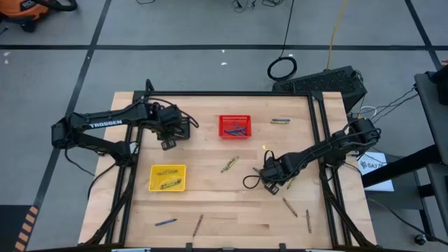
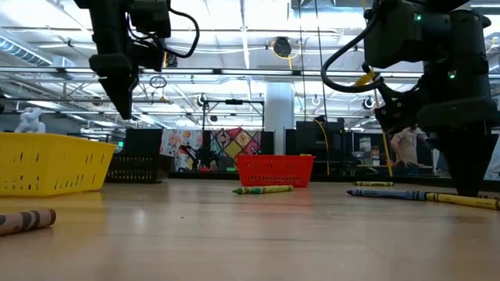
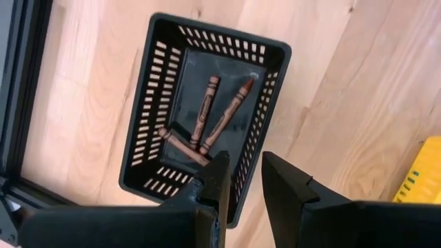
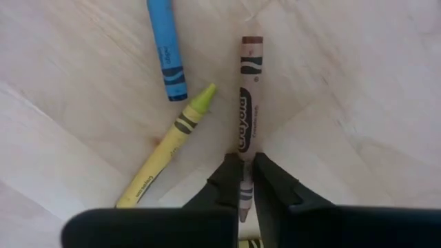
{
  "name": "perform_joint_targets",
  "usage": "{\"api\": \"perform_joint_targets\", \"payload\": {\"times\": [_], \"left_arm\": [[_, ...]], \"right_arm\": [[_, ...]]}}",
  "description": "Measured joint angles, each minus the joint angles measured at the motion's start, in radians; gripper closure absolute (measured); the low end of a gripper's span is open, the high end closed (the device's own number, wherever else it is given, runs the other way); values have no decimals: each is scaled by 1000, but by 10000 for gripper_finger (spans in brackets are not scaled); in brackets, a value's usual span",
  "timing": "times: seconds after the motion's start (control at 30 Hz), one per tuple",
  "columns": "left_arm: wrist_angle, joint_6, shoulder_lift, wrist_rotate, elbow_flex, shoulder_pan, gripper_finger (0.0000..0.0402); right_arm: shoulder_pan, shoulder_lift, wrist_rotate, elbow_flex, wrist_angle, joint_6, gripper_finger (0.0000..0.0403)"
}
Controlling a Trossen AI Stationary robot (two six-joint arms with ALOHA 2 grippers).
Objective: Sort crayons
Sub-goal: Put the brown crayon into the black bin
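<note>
- Only the right wrist view shows the spot: the right claw [image 4: 242, 180], down on the pale wooden table [image 1: 231, 210], is closing at one end of a brown paper-wrapped crayon [image 4: 247, 124] lying flat.
- Just beside that claw lie two more: one yellow-green crayon [image 4: 169, 145] and one blue crayon [image 4: 165, 48].
- Only the left wrist view sees into the black mesh basket [image 3: 148, 131] below the left claw [image 3: 244, 186], fingers apart and empty: three brown crayons [image 3: 207, 114] inside.
- From above, one red mesh basket [image 1: 234, 126] and one yellow mesh basket [image 1: 168, 178] lie between the arms.
</note>
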Motion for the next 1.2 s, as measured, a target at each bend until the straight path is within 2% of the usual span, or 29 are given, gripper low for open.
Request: {"api": "perform_joint_targets", "payload": {"times": [0.3,0.6,0.77,1.03,1.2], "left_arm": [[90,23,2,4,0,0,324],[319,105,2,216,0,-2,324],[410,106,3,231,0,-1,324],[483,105,3,238,-4,-4,324],[632,104,6,359,-58,-15,324]], "right_arm": [[-8,-103,0,-6,-46,-28,400],[-39,-229,104,33,-65,-55,402],[-58,-296,162,43,-50,-84,402],[-85,-376,219,47,100,-181,403],[-105,-386,241,47,291,-325,403]]}}
